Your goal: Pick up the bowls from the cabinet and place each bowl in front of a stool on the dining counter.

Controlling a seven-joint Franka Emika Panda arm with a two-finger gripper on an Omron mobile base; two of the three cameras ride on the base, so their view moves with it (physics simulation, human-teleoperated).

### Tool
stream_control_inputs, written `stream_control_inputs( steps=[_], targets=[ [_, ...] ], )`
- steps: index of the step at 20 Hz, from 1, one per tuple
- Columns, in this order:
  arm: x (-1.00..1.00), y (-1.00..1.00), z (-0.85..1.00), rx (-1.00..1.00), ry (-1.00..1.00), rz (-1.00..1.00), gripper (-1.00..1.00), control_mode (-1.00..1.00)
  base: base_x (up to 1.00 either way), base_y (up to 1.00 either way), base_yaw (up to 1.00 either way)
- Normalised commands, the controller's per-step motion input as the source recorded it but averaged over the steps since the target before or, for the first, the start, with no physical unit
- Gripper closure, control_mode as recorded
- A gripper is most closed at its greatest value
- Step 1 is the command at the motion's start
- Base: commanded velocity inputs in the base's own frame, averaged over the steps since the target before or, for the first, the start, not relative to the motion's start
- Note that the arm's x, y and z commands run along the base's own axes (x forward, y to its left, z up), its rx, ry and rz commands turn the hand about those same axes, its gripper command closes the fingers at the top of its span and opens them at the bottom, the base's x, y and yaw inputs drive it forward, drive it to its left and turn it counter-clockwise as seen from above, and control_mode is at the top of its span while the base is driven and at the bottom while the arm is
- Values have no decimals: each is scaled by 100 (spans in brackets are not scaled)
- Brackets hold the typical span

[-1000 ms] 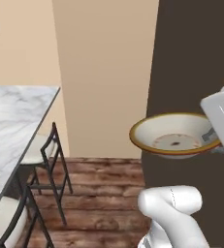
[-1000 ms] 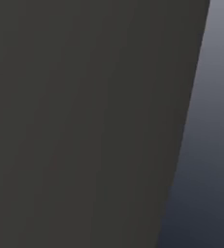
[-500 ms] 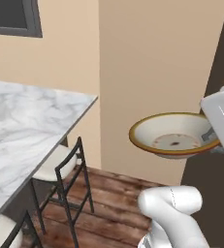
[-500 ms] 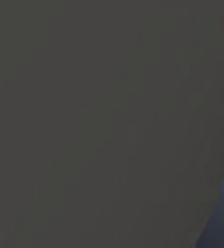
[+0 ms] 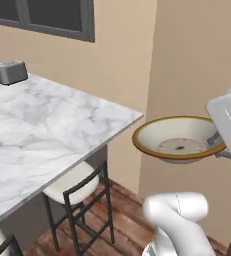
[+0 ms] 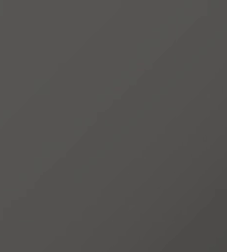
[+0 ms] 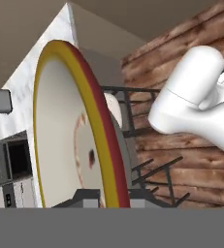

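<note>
Held the cream ceramic bowl (image 5: 179, 140) by its right rim, gripper (image 5: 218, 145) clamped shut on that edge, bowl level and mouth up in the left base view. Carried in the air, well above the wooden floor (image 5: 122, 227), touching nothing else. Seen edge-on from the hand view, tan-gold rim (image 7: 96, 131) standing just above the finger tips.

Found the dining counter (image 5: 47, 130) to the left of the bowl and a little lower, its near corner close to the bowl's left rim but apart from it. Noticed a stool (image 5: 77, 192) tucked under that corner, and a toaster (image 5: 11, 72) far back on the slab.

Judged the next move as leftward over the marble, then down in front of that stool.
</note>
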Motion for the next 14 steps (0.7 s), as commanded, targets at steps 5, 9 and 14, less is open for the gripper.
stream_control_inputs(
  steps=[5,9,14],
  targets=[
    [0,0,0,0,0,0,100,100,92,-14,82],
    [0,0,0,0,0,0,100,100,66,-19,76],
    [0,0,0,0,0,0,100,100,58,-47,66]
  ],
)
